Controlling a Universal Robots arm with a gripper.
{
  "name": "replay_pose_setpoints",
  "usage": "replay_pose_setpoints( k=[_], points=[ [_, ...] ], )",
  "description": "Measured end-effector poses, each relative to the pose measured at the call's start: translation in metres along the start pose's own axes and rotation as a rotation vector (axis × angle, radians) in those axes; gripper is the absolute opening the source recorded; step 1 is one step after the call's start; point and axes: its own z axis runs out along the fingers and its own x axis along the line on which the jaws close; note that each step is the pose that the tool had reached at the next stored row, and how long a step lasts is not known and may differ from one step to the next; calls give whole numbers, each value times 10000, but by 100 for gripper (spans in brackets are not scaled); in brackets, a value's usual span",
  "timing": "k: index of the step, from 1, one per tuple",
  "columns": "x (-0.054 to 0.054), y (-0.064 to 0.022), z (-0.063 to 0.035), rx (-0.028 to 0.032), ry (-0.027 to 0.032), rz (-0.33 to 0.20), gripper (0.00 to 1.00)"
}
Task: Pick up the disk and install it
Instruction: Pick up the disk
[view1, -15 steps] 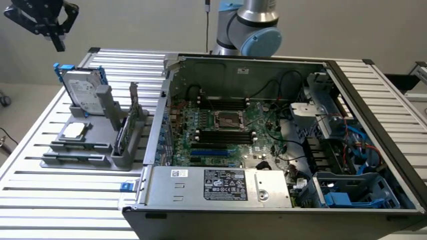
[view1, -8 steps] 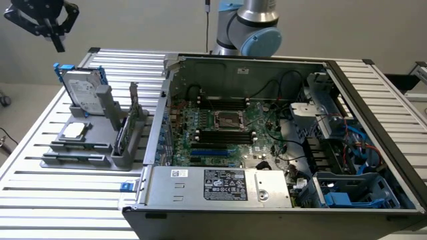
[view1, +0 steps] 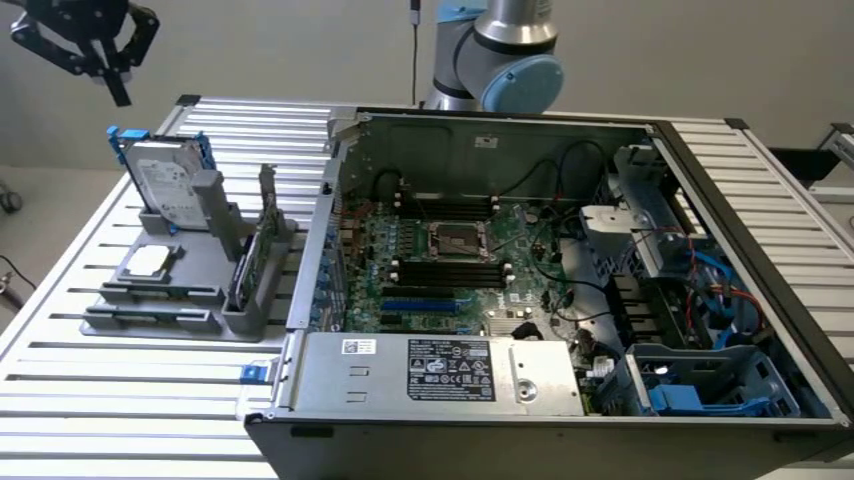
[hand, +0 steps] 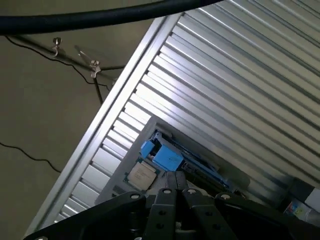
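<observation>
While high above the disk (view1: 163, 178), gripper (view1: 119, 92) partly out of frame.

A plain, bright room
The table (view1: 120, 400) has long shiny metal ribs. A pale wall (view1: 294, 50) stands behind it. Thin black wires (hand: 20, 151) lie on the dull floor (hand: 45, 100).

air above disk (view1: 167, 178) — open | beside it — grey holder post (view1: 210, 200)

Closed tool (view1: 120, 92) above upright disk (view1: 166, 183)
</observation>
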Motion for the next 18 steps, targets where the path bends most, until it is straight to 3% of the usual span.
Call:
replay_pose_setpoints(
  k=[18],
  points=[
    [0, 0, 37, 71, 22, -2574, 11]
  ],
)
